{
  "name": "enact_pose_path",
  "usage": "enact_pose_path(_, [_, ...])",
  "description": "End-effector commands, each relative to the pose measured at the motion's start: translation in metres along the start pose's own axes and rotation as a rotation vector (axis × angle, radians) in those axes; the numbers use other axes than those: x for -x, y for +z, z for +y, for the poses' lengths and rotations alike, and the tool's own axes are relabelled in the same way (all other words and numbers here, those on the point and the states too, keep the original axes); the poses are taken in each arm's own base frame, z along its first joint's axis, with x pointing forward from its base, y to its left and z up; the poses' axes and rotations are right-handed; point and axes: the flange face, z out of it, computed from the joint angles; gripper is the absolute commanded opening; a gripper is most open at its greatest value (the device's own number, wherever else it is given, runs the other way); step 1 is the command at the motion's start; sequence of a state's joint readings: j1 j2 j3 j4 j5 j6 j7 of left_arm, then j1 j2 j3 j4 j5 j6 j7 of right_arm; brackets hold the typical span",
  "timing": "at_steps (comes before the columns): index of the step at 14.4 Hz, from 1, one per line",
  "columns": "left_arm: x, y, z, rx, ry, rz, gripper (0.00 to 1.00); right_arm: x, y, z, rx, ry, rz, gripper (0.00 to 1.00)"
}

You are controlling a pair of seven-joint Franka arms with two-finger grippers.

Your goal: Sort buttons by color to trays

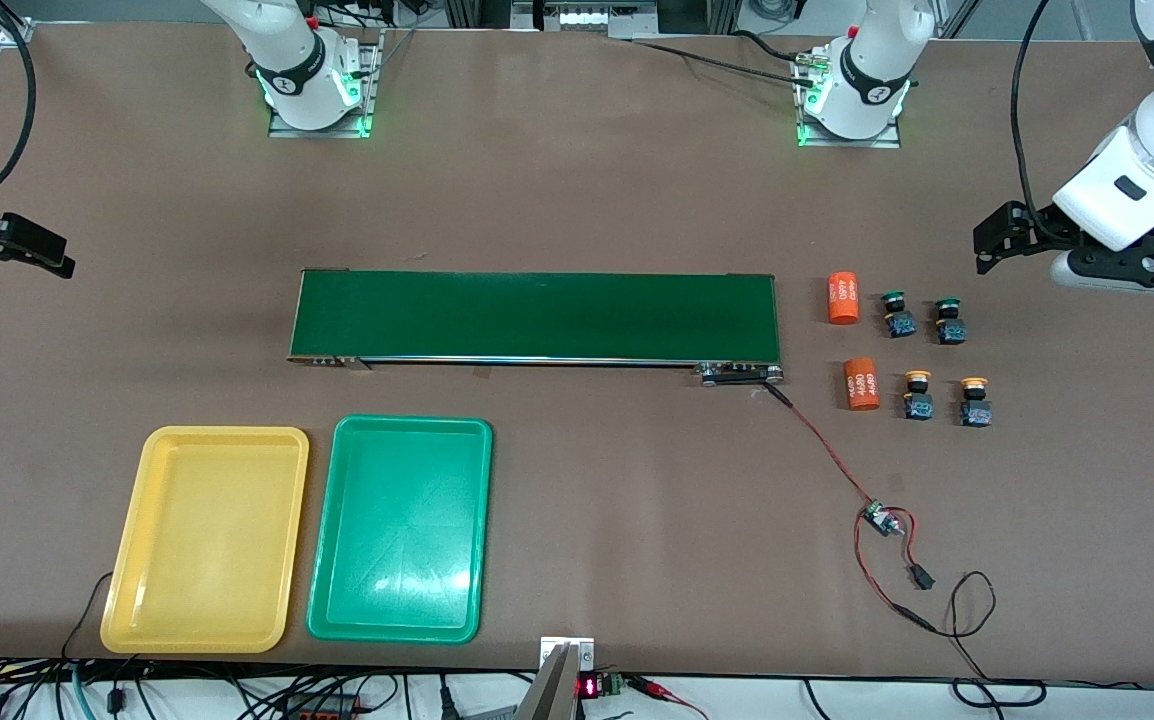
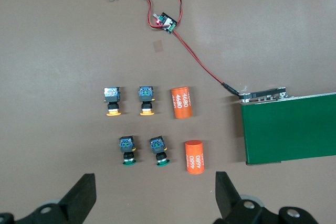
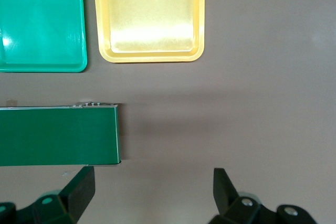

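You have the brown counter (image 1: 587, 200) with the long dark-green conveyor belt (image 1: 537, 315) across its middle. Nearer the front camera than the belt, toward the right arm's end, the yellow tray (image 1: 137, 540) and the green tray (image 1: 332, 530) lie side by side, the green one closer to the middle, both holding nothing. Off the belt's end toward the left arm you see two orange cylinders (image 1: 842, 298) printed 4680, and beside them the buttons in two rows: two green-capped buttons (image 1: 898, 314) in the row farther from the camera, two yellow-capped buttons (image 1: 918, 394) in the nearer row, all apart from one another. Your left pincer (image 1: 987, 240) hangs over bare counter near the green-capped row, jaws wide, holding nothing. Your right pincer (image 1: 27, 250) waits over the counter's end past the belt, jaws wide too.
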State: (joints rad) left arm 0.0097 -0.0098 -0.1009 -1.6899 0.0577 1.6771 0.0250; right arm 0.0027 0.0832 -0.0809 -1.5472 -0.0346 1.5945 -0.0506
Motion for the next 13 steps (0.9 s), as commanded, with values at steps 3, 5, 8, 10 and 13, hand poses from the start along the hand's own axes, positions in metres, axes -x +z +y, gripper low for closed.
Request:
enact_pose_path(3, [-0.006, 0.017, 0.000, 0.027, 0.005, -0.093, 1.00, 0.004, -0.003, 0.000, -0.014, 0.011, 0.007, 1.00])
enact_pose_path(5, [-0.023, 0.018, -0.002, 0.021, 0.011, -0.106, 1.00, 0.004, -0.003, -0.001, -0.014, 0.010, 0.007, 1.00])
enact_pose_path(8, [-0.051, 0.039, -0.003, 0.030, 0.013, -0.182, 1.00, 0.004, -0.003, -0.001, -0.014, 0.010, 0.007, 1.00])
enact_pose_path(10, [-0.059, 0.064, -0.002, 0.037, 0.011, -0.218, 1.00, 0.004, -0.003, 0.000, -0.014, 0.011, 0.007, 1.00])
enact_pose_path(13, [-0.077, 0.120, -0.001, 0.043, -0.001, -0.247, 1.00, 0.004, -0.003, 0.000, -0.014, 0.011, 0.007, 1.00])
